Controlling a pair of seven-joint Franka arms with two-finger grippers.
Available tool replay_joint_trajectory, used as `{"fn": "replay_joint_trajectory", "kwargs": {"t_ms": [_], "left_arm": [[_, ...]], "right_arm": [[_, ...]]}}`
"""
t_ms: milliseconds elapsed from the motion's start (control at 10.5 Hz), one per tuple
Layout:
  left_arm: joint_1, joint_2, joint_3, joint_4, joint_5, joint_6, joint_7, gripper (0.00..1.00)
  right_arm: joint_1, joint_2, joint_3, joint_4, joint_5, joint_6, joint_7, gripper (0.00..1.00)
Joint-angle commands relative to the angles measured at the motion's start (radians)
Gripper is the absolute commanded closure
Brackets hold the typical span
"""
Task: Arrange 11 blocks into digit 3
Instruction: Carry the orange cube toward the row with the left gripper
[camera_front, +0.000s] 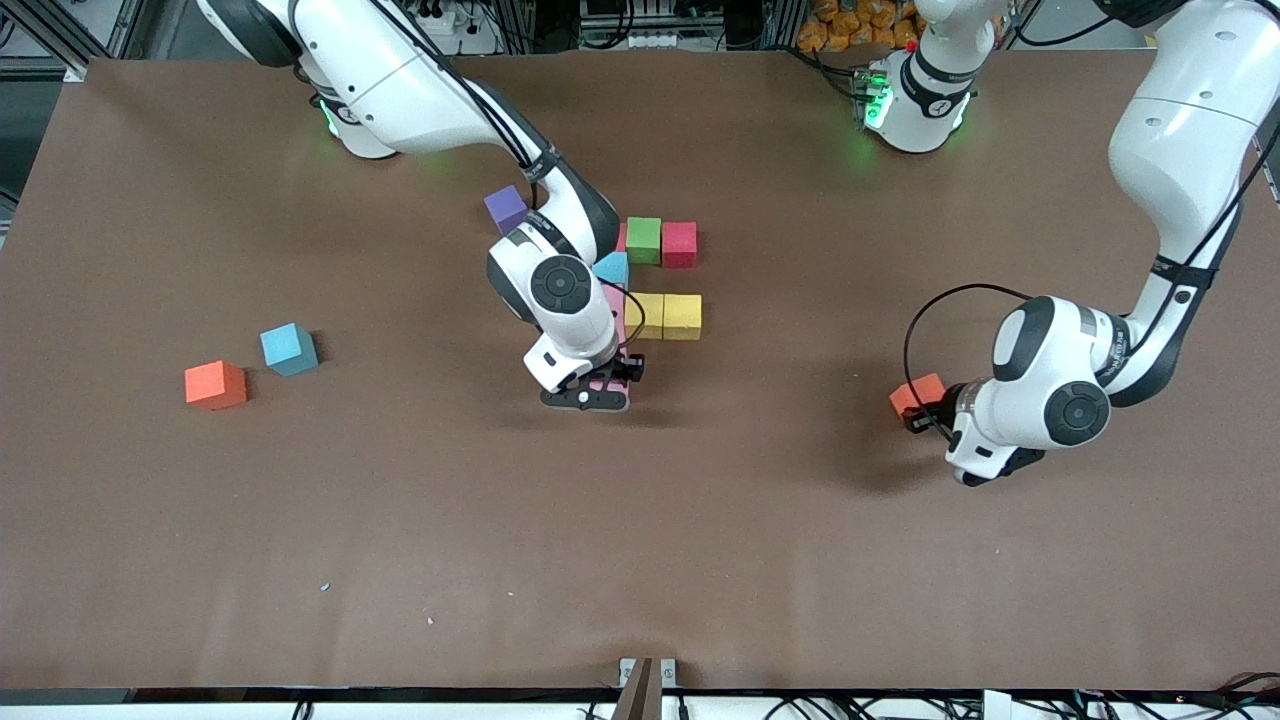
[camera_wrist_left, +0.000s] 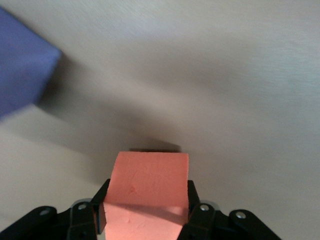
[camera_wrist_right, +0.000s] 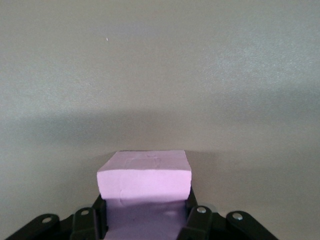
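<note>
My right gripper (camera_front: 600, 392) (camera_wrist_right: 145, 206) is shut on a pink block (camera_front: 606, 384) (camera_wrist_right: 145, 172), low at the table, just nearer the camera than two yellow blocks (camera_front: 665, 316). Beside my right wrist sit a light blue block (camera_front: 612, 268) and another pink one (camera_front: 613, 303), partly hidden. Green (camera_front: 643, 240) and red (camera_front: 679, 244) blocks lie farther back, and a purple block (camera_front: 506, 209) beside the right forearm. My left gripper (camera_front: 920, 408) (camera_wrist_left: 147, 201) is shut on an orange block (camera_front: 917, 392) (camera_wrist_left: 150, 175) toward the left arm's end.
An orange block (camera_front: 215, 385) and a light blue block (camera_front: 289, 349) lie loose toward the right arm's end of the brown table (camera_front: 640, 560). A blurred blue-purple block (camera_wrist_left: 22, 70) shows at the edge of the left wrist view.
</note>
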Motion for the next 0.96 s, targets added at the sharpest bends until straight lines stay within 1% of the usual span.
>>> {"fn": "replay_joint_trajectory", "kwargs": {"t_ms": [0,191,382,478,574,669,765,861], "left_arm": [[-0.049,0.0,0.004,0.034,-0.083,-0.009,-0.147,0.9],[-0.104,0.001,0.004,0.062,-0.163,-0.007,-0.302,0.9],[-0.182,0.017,0.004,0.099,-0.182,-0.007,-0.526,0.89],[-0.201,0.033,0.004,0.123,-0.185,-0.007,-0.61,0.89],[-0.23,0.044,0.004,0.142,-0.186,-0.007,-0.711,0.9],[-0.276,0.044,0.005,0.145,-0.177,-0.001,-0.845,0.89],[-0.291,0.044,0.014,0.149,-0.177,0.008,-0.937,0.89],[-0.305,0.053,0.019,0.162,-0.182,0.019,-0.979,0.89]], "right_arm": [[-0.003,-0.016,0.002,-0.052,-0.01,0.001,0.027,1.0],[-0.003,-0.016,0.002,-0.052,-0.01,0.001,0.03,1.0],[-0.003,-0.015,0.002,-0.052,-0.01,0.001,0.03,1.0],[-0.003,-0.015,0.002,-0.053,-0.01,0.001,0.032,0.92],[-0.003,-0.013,0.002,-0.052,-0.01,0.001,0.033,0.73],[-0.003,-0.013,0.002,-0.052,-0.01,0.001,0.033,0.39],[-0.003,-0.015,0.002,-0.052,-0.01,0.001,0.038,0.02],[-0.006,-0.015,0.002,-0.052,-0.01,0.001,0.043,0.0]]}}
